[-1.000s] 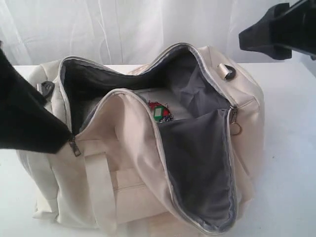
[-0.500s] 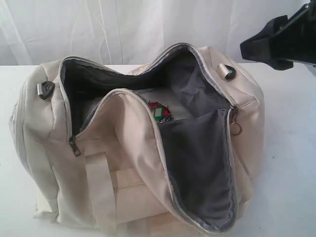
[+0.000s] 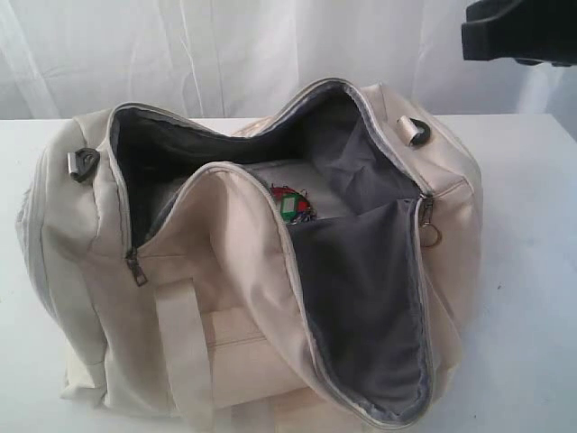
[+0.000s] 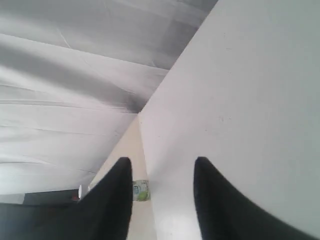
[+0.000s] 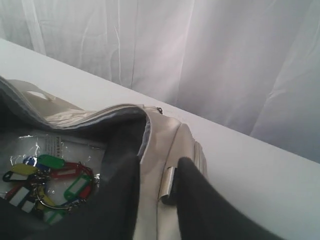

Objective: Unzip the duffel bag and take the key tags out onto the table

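The cream duffel bag point(image 3: 234, 271) lies unzipped on the white table point(image 3: 532, 225), its dark grey lining showing. The key tags point(image 3: 290, 204) rest inside on the bag's floor; in the right wrist view they are a bunch of red, green, blue and yellow key tags point(image 5: 50, 185). My right gripper point(image 5: 157, 167) hangs open above the bag's end point(image 5: 165, 135), holding nothing. Its black body point(image 3: 518, 32) shows at the upper right of the exterior view. My left gripper point(image 4: 163, 162) is open and empty over the table's edge point(image 4: 240, 100), away from the bag.
White curtains hang behind the table. A metal ring zipper pull point(image 3: 433, 236) hangs at the bag's right end. Strap hardware sits at both ends: a D-ring point(image 3: 86, 162) and a buckle point(image 3: 416, 133). A small green-labelled object point(image 4: 141, 190) lies below the table edge.
The left arm has pulled away from the bag's left end and out of the exterior view. The right gripper has risen toward the upper right corner. The bag and tags stay put.
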